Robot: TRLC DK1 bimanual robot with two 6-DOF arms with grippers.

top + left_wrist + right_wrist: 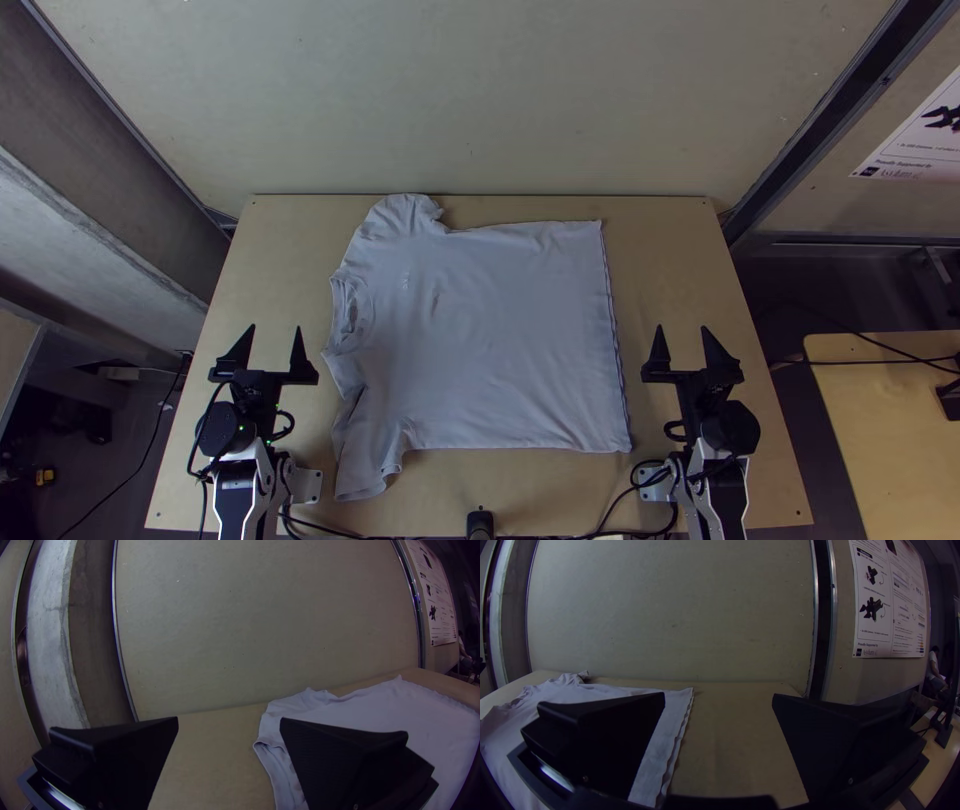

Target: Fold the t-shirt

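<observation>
A pale t-shirt (pixel 490 330) lies spread on the table, its collar toward the left and its hem at the right, with one sleeve at the back and one at the front. My left gripper (pixel 276 345) stands open left of the collar. On the other side, my right gripper (pixel 682 345) is open to the right of the hem, apart from the cloth. In the left wrist view the shirt (pixel 370 707) lies beyond the open left gripper (pixel 229 722). The right wrist view has the shirt's hem (pixel 677 730) behind a finger of the open right gripper (pixel 719 697).
The light wooden table (pixel 540 490) backs onto a pale upright panel (pixel 480 100). Cables (pixel 620 500) run along its near edge between the arm bases. A second table (pixel 890 420) stands at the far right, and a poster (pixel 890 600) hangs on the wall.
</observation>
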